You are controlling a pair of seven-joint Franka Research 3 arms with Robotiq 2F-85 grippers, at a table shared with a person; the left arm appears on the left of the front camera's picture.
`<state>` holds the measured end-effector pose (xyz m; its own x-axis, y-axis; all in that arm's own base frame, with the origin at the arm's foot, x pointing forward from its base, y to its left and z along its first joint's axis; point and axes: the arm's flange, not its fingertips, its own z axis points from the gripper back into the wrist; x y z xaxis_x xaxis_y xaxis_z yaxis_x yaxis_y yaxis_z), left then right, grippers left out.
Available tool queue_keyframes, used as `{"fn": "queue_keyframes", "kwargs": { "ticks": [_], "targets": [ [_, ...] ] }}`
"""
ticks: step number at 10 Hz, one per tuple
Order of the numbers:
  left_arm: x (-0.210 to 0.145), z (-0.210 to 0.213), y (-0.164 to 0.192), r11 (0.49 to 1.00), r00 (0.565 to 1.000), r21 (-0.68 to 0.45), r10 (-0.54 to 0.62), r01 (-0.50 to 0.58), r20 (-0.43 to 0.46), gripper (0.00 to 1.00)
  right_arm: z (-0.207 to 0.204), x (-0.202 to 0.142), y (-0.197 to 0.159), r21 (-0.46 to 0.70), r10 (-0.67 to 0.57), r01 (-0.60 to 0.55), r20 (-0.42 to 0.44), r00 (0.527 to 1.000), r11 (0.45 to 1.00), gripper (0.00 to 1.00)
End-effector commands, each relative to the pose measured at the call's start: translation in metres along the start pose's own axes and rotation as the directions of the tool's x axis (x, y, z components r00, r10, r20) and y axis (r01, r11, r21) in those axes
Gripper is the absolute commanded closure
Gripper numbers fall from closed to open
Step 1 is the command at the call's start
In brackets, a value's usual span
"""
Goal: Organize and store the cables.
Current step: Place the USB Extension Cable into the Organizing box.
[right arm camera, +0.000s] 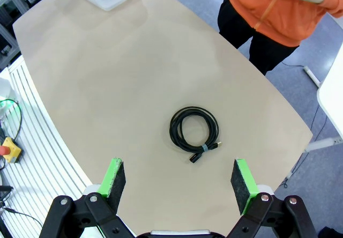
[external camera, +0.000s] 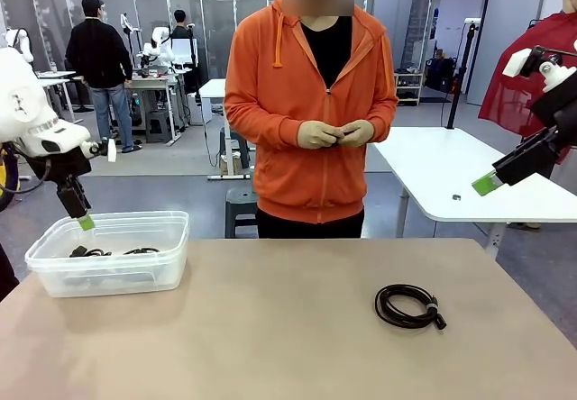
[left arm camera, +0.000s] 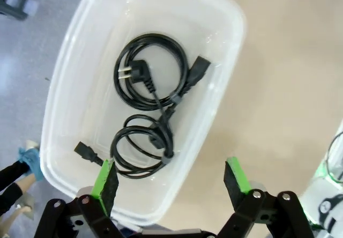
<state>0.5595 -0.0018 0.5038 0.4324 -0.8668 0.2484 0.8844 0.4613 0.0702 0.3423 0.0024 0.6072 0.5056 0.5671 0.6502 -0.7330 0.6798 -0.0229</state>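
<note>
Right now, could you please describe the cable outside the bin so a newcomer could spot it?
On the beige table, look at the half on the robot's right, far from the clear plastic bin at the left corner. A thin black cable lies there in a flat coil; unlike the coiled cables in the bin, it sits alone on bare tabletop.

You look across beige tabletop [external camera: 270,328] into open workshop hall. Grey floor [external camera: 180,204] beyond far edge; small grey stool [external camera: 240,204] near that edge. White table [external camera: 451,170] past far right corner. Glass partitions [external camera: 216,13] along back. Cluttered workbench [external camera: 149,83] far left, person in black [external camera: 99,58] beside it.
</note>
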Motion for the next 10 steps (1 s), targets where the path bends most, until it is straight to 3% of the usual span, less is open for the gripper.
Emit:
{"fn": "queue_keyframes", "kwargs": {
  "ticks": [1, 6, 10],
  "targets": [
    [-0.008, 0.022, -0.055, 0.999, 0.998, 0.036, 0.022, -0.024, 0.052, 0.00, 0.000, 0.000, -0.001, 0.004, 0.004, -0.004, 0.001, 1.000, 1.000, 0.00],
    [-0.002, 0.045, -0.133, 0.983, 0.978, 0.084, 0.148, -0.161, 0.144, 0.00, 0.000, 0.000, -0.001, 0.004, 0.004, -0.004, 0.001, 1.000, 1.000, 0.00],
    [-0.011, 0.043, -0.197, 0.991, 0.956, 0.048, 0.105, -0.122, 0.274, 0.00, 0.000, 0.000, -0.001, 0.004, 0.004, -0.004, 0.001, 1.000, 1.000, 0.00]
  ]
}}
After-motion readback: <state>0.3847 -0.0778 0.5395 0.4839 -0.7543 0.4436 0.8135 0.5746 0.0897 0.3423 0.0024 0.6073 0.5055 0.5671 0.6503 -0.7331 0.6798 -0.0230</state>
